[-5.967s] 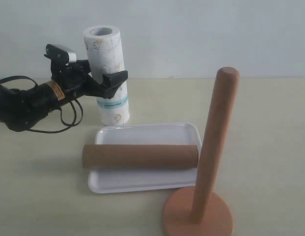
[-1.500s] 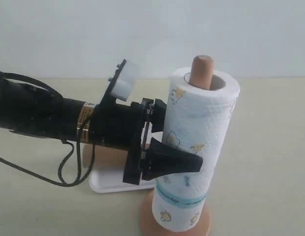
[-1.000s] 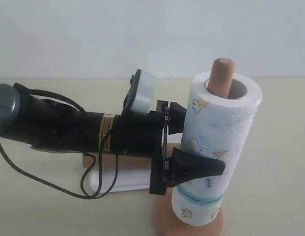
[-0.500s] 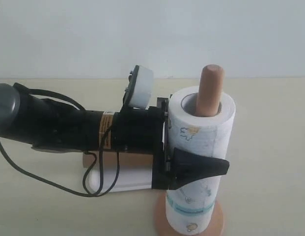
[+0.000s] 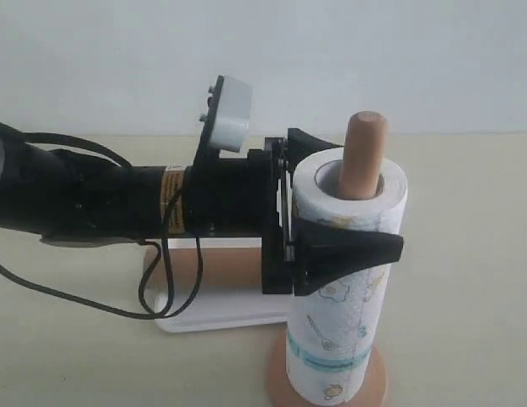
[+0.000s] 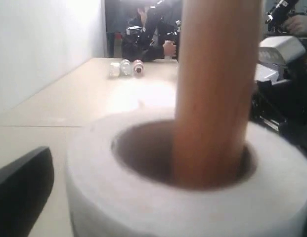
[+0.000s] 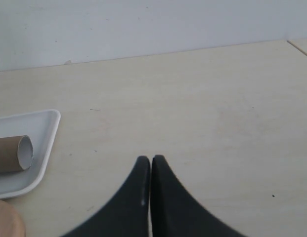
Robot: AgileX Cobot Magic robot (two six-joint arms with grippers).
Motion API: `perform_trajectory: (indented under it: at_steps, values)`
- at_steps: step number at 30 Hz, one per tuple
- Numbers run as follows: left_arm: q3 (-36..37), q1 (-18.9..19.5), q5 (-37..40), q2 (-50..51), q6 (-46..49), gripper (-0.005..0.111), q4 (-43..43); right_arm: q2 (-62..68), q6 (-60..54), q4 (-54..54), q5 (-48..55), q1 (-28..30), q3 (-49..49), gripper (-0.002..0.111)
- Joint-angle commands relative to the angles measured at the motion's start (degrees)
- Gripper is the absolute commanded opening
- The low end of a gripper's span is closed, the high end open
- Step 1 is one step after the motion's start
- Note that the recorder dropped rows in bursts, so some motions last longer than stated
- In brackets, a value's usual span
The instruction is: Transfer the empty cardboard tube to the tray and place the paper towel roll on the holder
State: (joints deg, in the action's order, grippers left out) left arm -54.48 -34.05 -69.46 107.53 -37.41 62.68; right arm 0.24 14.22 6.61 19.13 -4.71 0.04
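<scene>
- Left jaws have just spread apart, freeing the paper towel roll [image 5: 344,318], now seated low on the holder [image 5: 365,153].
- Right jaws are together.
- Cardboard tube [image 7: 10,154] lies in the tray [image 7: 49,133]; the task looks finished.

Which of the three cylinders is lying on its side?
The brown cardboard tube, lying in the white tray; the paper towel roll and wooden post stand upright.

Left claw [image 5: 361,200] spread wide on a level arm; right claw [image 7: 151,161] pressed tight together.
</scene>
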Motion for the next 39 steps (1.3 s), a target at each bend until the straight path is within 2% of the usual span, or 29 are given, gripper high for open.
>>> perform_trajectory:
  at_steps: [1, 8, 11, 13, 14, 16, 21, 25, 28, 30, 35, 39]
  values:
    - [-0.2, -0.4, -0.5, -3.7, -1.8, 0.104, -2.2, -0.2, 0.0, 0.2, -0.2, 0.2, 0.0, 0.000]
    - [-0.2, -0.3, 0.6, -12.0, -3.9, 0.104, -2.3, -0.2, 0.0, 0.2, -0.2, 0.2, 0.0, 0.000]
    - [-0.2, -0.2, 7.3, -16.6, -7.1, 0.103, -1.2, -0.2, 0.0, 0.2, -0.2, 0.2, 0.0, 0.000]
    - [-0.2, 0.7, 13.4, -20.6, -12.1, 0.101, 3.0, -0.2, 0.0, 0.2, -0.2, 0.2, 0.0, 0.000]
    - [-0.2, 1.5, 16.5, -22.8, -16.4, 0.095, 6.2, -0.2, 0.0, 0.2, -0.2, 0.2, 0.0, 0.000]
    - [-0.2, 2.2, 18.0, -25.2, -24.2, 0.083, 10.5, -0.2, 0.0, 0.2, -0.2, 0.2, 0.0, 0.000]
    - [-0.2, 2.8, 18.2, -30.3, -41.4, 0.037, 24.7, -0.2, 0.0, 0.2, -0.2, 0.2, 0.0, 0.000]
    - [-0.1, 2.8, 11.6, -32.6, -48.4, 0.004, 37.3, -0.2, 0.0, 0.2, -0.2, 0.2, 0.0, 0.000]
    - [1.4, 2.8, 4.3, -32.9, -50.5, 0.004, 37.3, -0.2, 0.0, 0.2, -0.2, 0.2, 0.0, 0.000]
    - [3.0, 2.8, 2.2, -32.9, -48.9, 0.004, 34.6, -0.2, 0.0, 0.2, -0.2, 0.2, 0.0, 0.000]
    - [5.8, 2.8, 3.1, -32.9, -47.7, 0.004, 27.9, -0.2, 0.0, 0.2, -0.2, 0.2, 0.0, 0.000]
    - [6.5, 2.8, 3.0, -32.9, -47.8, 0.004, 28.0, -0.2, 0.0, 0.2, -0.2, 0.2, 0.0, 0.000]
